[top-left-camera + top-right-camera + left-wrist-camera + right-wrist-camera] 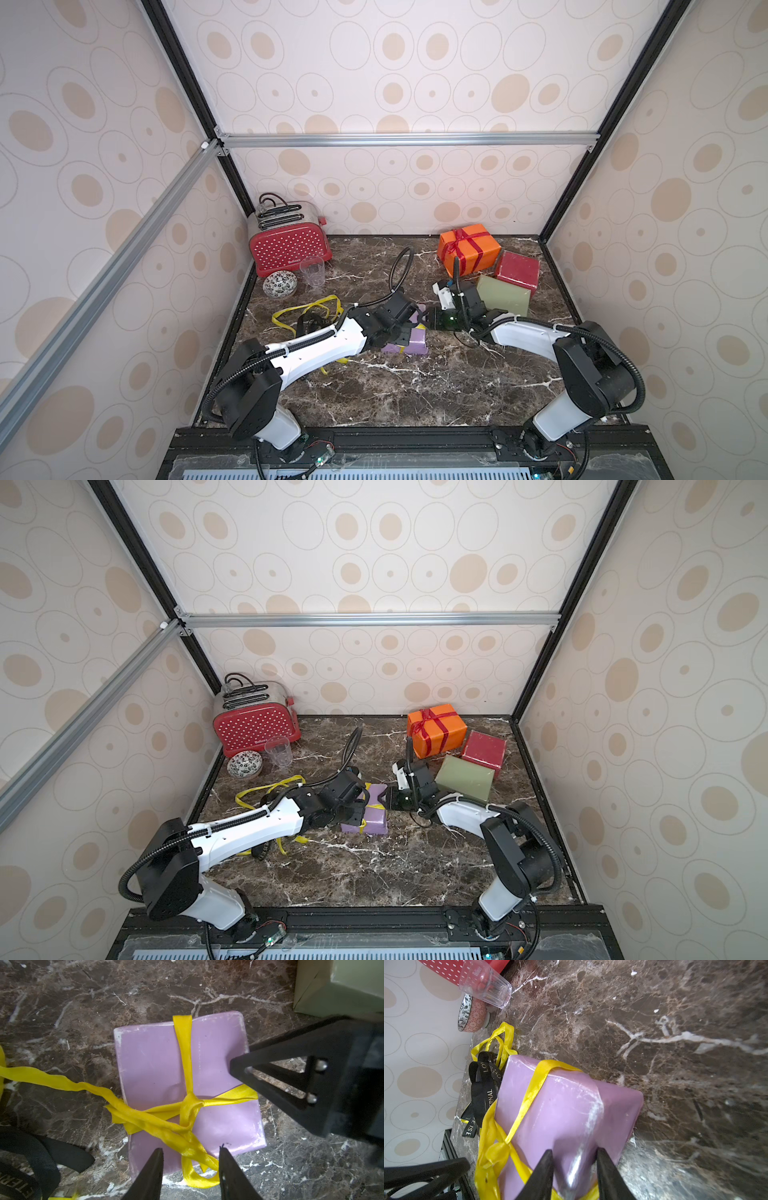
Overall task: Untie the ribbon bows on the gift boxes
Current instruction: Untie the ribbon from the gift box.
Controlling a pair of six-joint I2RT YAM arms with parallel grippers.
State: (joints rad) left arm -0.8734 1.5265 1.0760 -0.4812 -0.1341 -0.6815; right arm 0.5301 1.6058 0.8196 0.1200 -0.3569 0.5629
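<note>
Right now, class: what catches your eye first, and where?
Mid-table, the lilac gift box with its yellow ribbon draws the eye: the right gripper touches it, the left gripper straddles a ribbon tail. Back right sits the orange gift box with a red bow; back left, a red white-dotted toaster.

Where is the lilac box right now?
In both top views the lilac box sits mid-table between the left gripper and right gripper, just left of the olive box.
</note>
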